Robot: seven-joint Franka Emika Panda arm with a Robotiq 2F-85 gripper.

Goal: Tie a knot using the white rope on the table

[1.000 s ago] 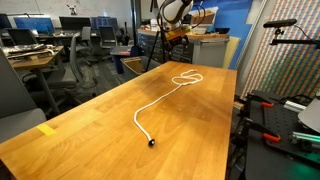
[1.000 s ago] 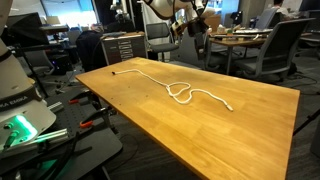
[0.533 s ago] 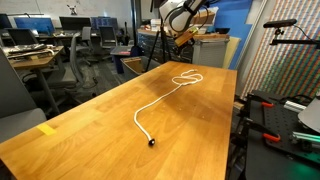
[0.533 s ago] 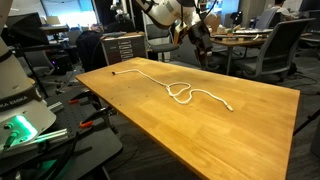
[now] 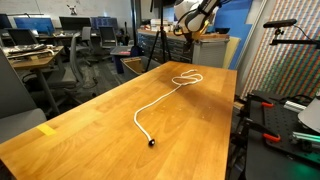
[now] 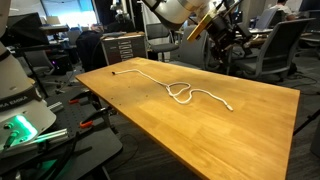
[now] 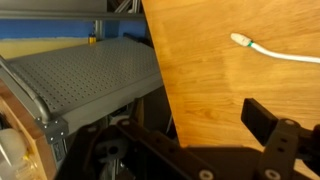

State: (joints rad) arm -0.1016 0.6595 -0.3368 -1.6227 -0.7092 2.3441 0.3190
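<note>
Jaws stand wide apart and hold nothing: the gripper shows in the wrist view as dark fingers across the lower right of the frame, with nothing clamped between them. In both exterior views it hangs in the air at the top of the frame, beyond the far end of the table, touching nothing and well apart from the white rope. That rope lies flat on the wood. In an exterior view it climbs from a dark tip at lower centre to a loop right of centre near the far end. It seems to be a loose loop rather than a pulled knot, though it is too small to be sure. In the wrist view one rope end lies at upper right and trails off the right edge. A yellow tape mark sits at the table's lower left edge, and a grey perforated panel fills the left of the wrist view.
</note>
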